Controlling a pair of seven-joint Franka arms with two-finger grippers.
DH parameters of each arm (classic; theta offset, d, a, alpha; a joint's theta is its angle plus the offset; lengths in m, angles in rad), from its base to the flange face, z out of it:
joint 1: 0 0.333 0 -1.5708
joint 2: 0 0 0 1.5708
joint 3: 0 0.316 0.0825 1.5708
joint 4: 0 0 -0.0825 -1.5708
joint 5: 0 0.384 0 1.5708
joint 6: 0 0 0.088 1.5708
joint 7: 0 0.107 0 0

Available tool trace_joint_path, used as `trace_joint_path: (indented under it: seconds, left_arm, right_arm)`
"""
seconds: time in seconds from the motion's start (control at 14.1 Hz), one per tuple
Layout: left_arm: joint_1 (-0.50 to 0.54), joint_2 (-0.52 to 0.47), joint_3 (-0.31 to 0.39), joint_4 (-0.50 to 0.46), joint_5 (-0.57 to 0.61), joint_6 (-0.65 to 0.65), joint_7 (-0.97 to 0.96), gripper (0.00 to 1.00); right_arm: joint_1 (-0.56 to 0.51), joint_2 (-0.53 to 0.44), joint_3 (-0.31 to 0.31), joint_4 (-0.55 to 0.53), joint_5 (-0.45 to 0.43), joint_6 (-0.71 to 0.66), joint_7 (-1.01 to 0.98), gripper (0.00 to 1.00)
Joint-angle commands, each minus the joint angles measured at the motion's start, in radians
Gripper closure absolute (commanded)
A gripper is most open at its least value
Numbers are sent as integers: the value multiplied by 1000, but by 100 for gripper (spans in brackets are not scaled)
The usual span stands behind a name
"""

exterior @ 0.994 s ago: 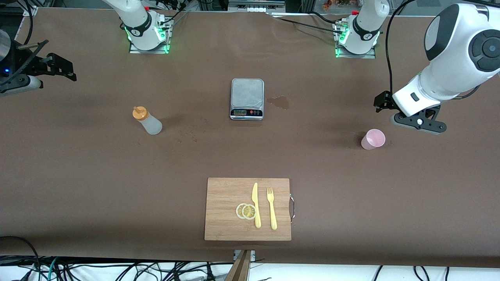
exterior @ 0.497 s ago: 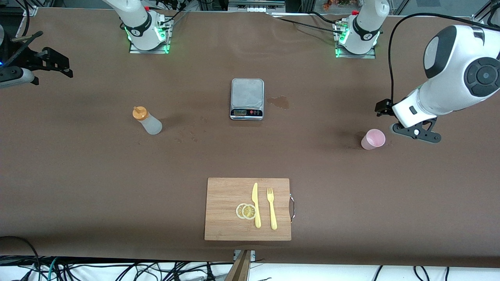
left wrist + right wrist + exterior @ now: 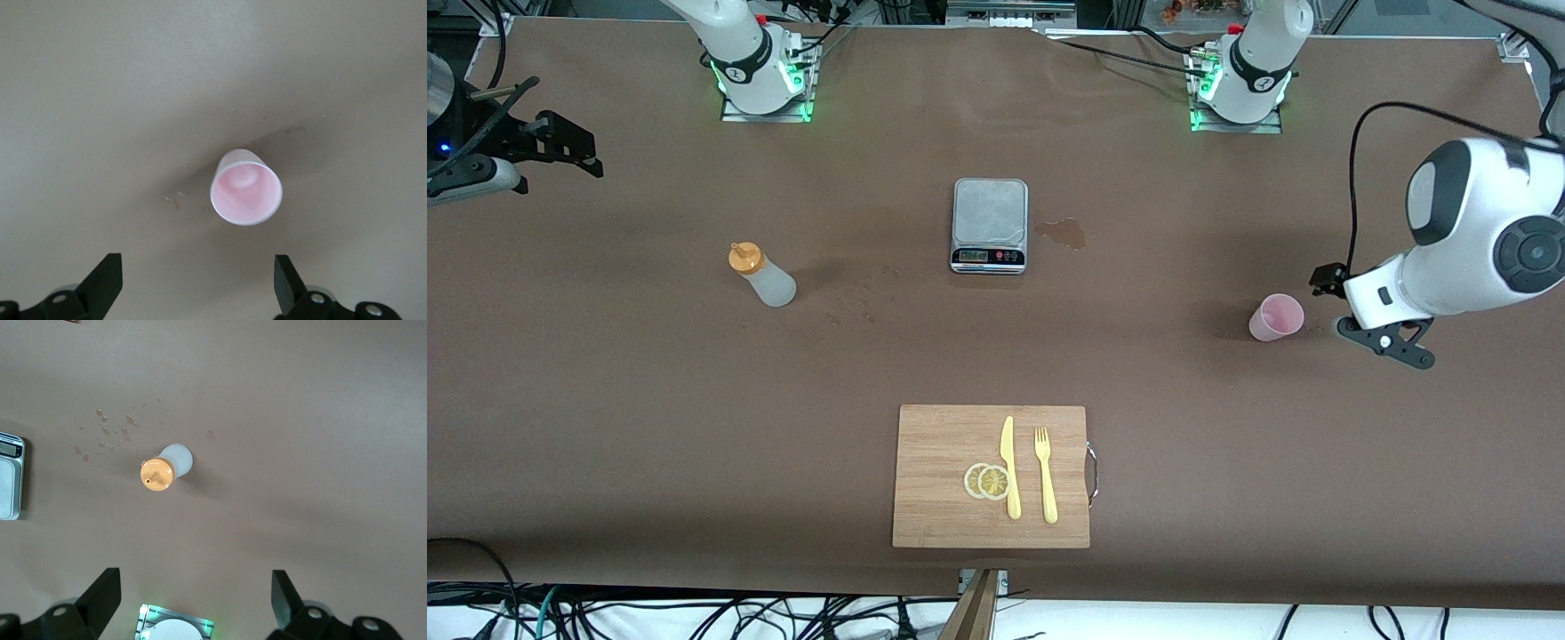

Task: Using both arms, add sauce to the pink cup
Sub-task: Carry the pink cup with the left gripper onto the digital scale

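Note:
The pink cup (image 3: 1276, 317) stands upright and empty toward the left arm's end of the table. In the left wrist view the cup (image 3: 246, 187) lies ahead of my left gripper (image 3: 197, 281), not between its fingers. That left gripper (image 3: 1385, 341) is open, well above the bare table just beside the cup. The sauce bottle (image 3: 762, 276), whitish with an orange cap, stands toward the right arm's end. My right gripper (image 3: 560, 147) hangs open and high at that end of the table, looking down on the bottle (image 3: 165, 468) from well above.
A grey kitchen scale (image 3: 990, 224) sits mid-table with a wet stain (image 3: 1062, 232) beside it. A wooden cutting board (image 3: 938, 462) nearer the front camera carries a yellow knife (image 3: 1009, 467), a fork (image 3: 1045, 476) and lemon slices (image 3: 987, 481).
The left arm has swung down, bringing its open gripper lower beside the pink cup. The right gripper has shifted only slightly. Cup and bottle have not moved.

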Motion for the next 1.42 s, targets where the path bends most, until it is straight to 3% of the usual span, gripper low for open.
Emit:
trace_joint_path:
  seconds: [0.0,0.28,0.43,0.71,0.85,1.14,1.35]
  left_arm:
    - [10,4,-6,-113,25,160,72,0]
    - [12,27,-6,-221,28,313,75,3]
    - [12,60,-6,-221,75,340,75,15]
    - [12,103,-9,-220,91,367,75,74]
    - [12,110,-9,-215,91,367,75,99]
    - [12,91,-18,-208,65,350,61,100]
    - [1,43,-103,-151,-93,208,8,100]
  right_arm:
    - [2,-39,6,-40,-14,19,16,0]
    - [2,-39,8,-46,-16,30,16,0]
    - [2,-39,8,-46,-16,34,16,0]
    - [2,-39,8,-46,-16,36,14,0]
    - [2,-39,8,-44,-16,36,14,0]
    - [2,-37,8,-46,-16,38,14,0]
    - [2,-37,8,-46,-22,35,14,0]
